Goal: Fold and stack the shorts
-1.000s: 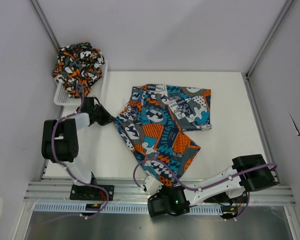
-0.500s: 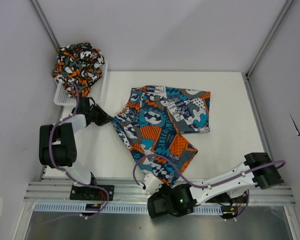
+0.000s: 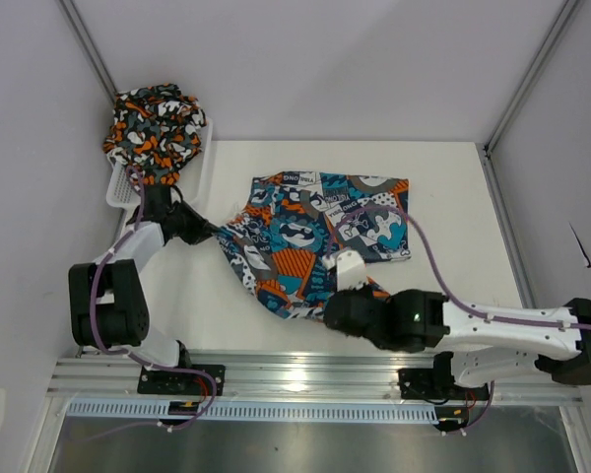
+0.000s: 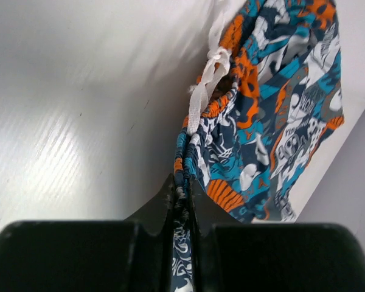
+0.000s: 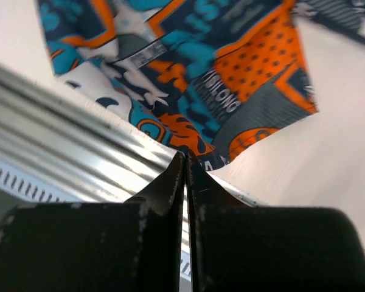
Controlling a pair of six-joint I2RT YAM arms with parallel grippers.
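Your left pincer [image 4: 182, 190] clamps the patchwork shorts [image 3: 310, 232] at frame left. Your right pincer [image 5: 185, 162] pinches their lower hem, the cloth running up-right.

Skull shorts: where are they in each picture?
Top: shorts in the middle of the table.
Left wrist: shorts upper right, waistband running down into the left gripper.
Right wrist: shorts across the top, hem at the right gripper.
Shared landmark: the white table.
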